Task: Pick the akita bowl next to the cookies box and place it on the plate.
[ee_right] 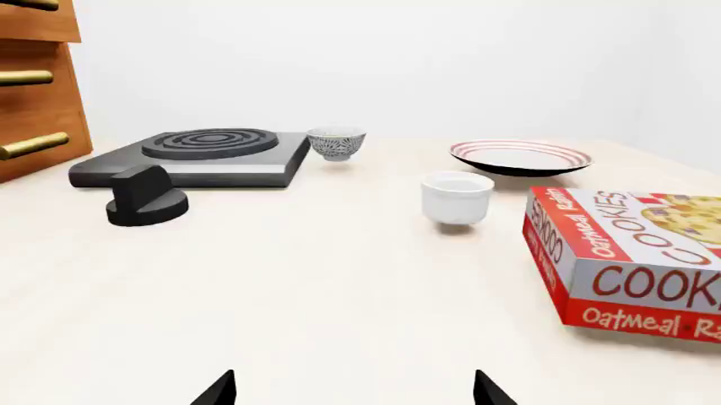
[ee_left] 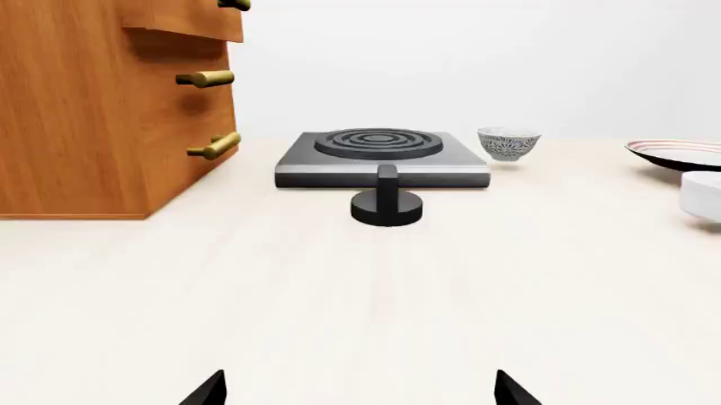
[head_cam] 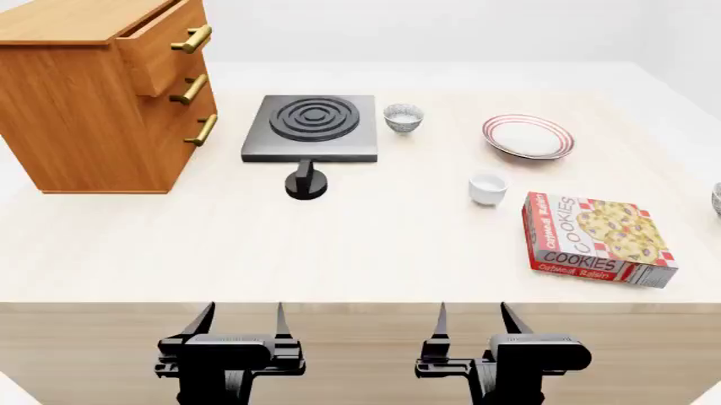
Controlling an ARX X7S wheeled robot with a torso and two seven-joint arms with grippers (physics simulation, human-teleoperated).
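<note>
The cookies box [head_cam: 595, 238] lies flat at the right of the table, also near in the right wrist view [ee_right: 631, 261]. Just past its far right corner, a sliver of the akita bowl [head_cam: 717, 200] shows at the head view's edge, mostly cut off. An alike speckled bowl [head_cam: 403, 117] stands beside the stove. The red-striped plate [head_cam: 528, 136] sits behind the box. My left gripper [head_cam: 239, 325] and right gripper [head_cam: 471, 325] hang at the table's front edge, both open and empty, far from the bowl.
A small white cup [head_cam: 488, 187] stands between the plate and the box. A black stove [head_cam: 310, 126] with a loose knob [head_cam: 306, 182] sits mid-table. A wooden drawer cabinet [head_cam: 90, 93] with brass handles fills the back left.
</note>
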